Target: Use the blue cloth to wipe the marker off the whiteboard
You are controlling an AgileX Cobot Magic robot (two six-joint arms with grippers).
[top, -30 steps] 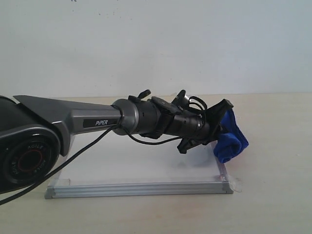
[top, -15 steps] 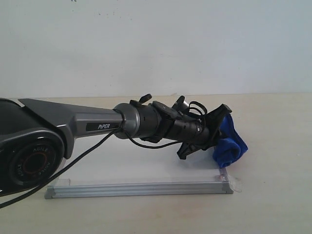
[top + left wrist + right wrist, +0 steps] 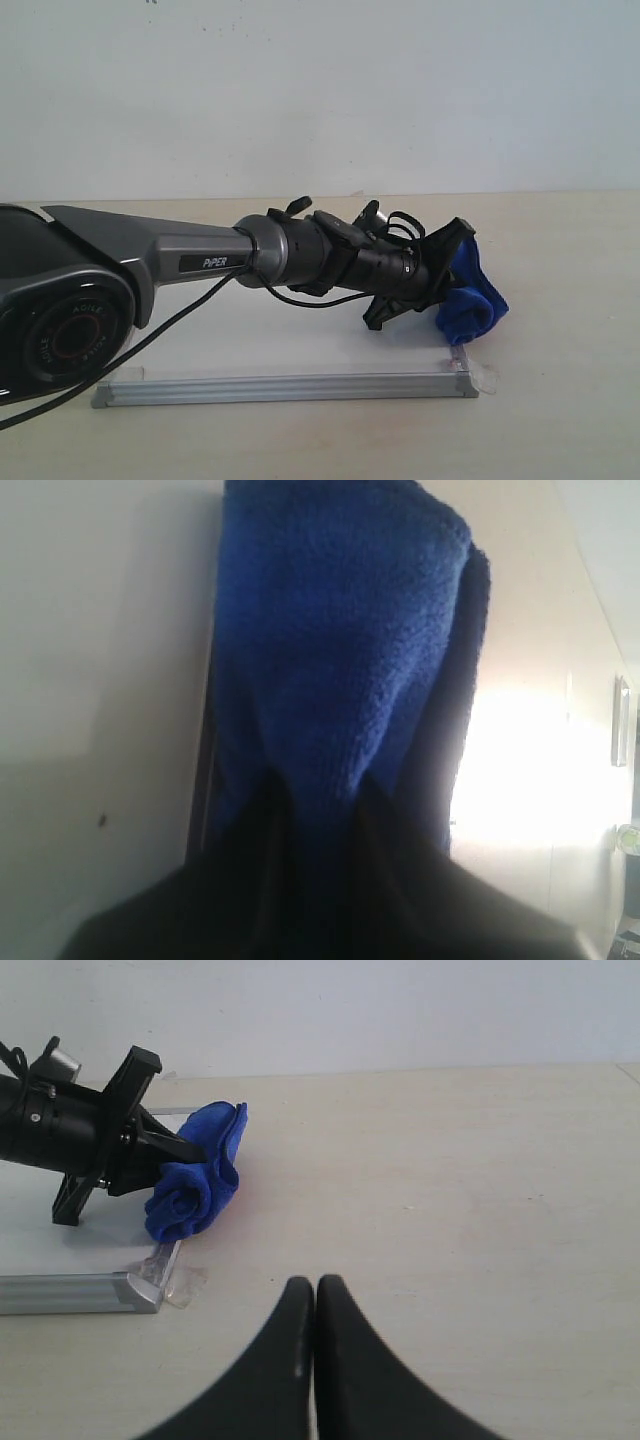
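Running this one remotely, here's what I've got on screen, biggest stuff first.

One beige tabletop (image 3: 560,400) with a plain white wall (image 3: 320,90) behind it. Only one arm shows in the exterior view, the left arm (image 3: 150,250), stretched sideways across the board. The forearm reads "PiPER", and the ring on the big joint reads "AGILE" with the rest too small for me to read. One black cable (image 3: 150,335) loops off it down toward the table.

One whiteboard (image 3: 280,345) lies flat on the table, with its silver frame rail along the near edge. I can make out one clear tape tab (image 3: 487,378) at the near right corner.

One blue cloth (image 3: 470,300), bunched into a fat roll, sits at the right end of the board just above that near right corner. It looks like it's down on the board edge, but I can't say for sure it's touching. The left gripper (image 3: 452,275) has its fingers pinching the cloth, and the left wrist view is basically all blue fluff.

The right gripper (image 3: 316,1286) only shows in its own wrist view. Its two black fingers are pressed together with nothing between them, over bare tabletop off the board's cloth end.
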